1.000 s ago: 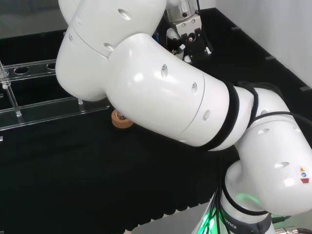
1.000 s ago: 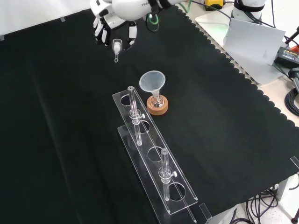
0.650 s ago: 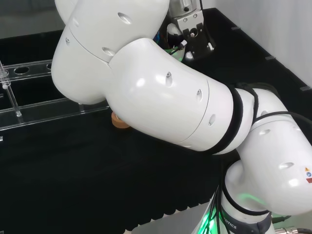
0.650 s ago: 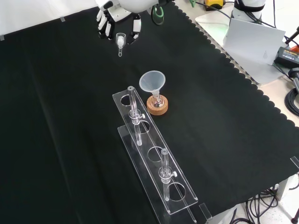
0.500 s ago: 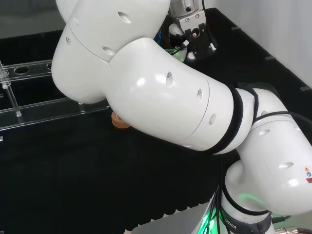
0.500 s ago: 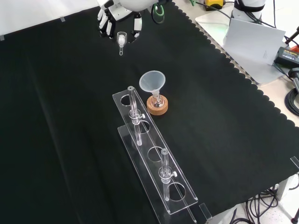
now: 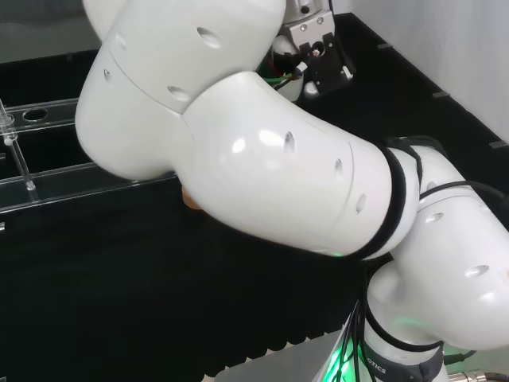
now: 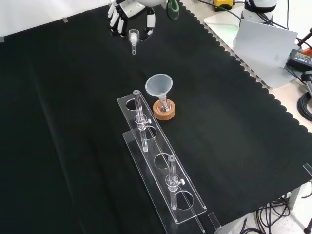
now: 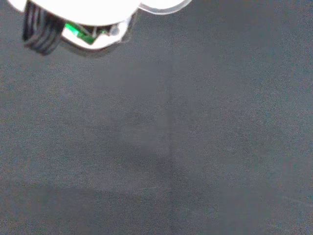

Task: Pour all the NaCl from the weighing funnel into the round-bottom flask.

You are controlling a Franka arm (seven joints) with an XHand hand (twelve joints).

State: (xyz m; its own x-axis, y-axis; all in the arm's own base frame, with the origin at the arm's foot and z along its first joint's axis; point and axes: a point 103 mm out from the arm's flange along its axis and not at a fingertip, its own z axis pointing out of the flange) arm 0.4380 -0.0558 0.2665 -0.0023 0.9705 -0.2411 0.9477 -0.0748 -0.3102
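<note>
In the front view the hand (image 8: 127, 9) hangs at the far top of the cloth. Its fingers and thumb are curled round a small clear weighing funnel (image 8: 133, 37), whose stem points down towards the cloth. Well nearer the camera, the small round-bottom flask (image 8: 164, 104) stands on a cork ring (image 8: 164, 112) with a clear plastic funnel (image 8: 159, 85) in its neck. The hand is a good way off from the flask, up and to the left. In the head view a sliver of the cork ring (image 7: 188, 199) peeks out under the arm's big white link (image 7: 262, 159).
A clear acrylic rack (image 8: 161, 168) with two upright glass tubes runs from beside the flask towards the front edge; the rack (image 7: 48, 179) also lies at the head view's left. The cloth's scalloped edge (image 8: 253, 80) and a black box (image 8: 265, 41) lie at the right.
The hand has carried the weighing funnel up and to the right in the front view, away from the flask. The arm's links have swung in the head view. Flask and rack stay put.
</note>
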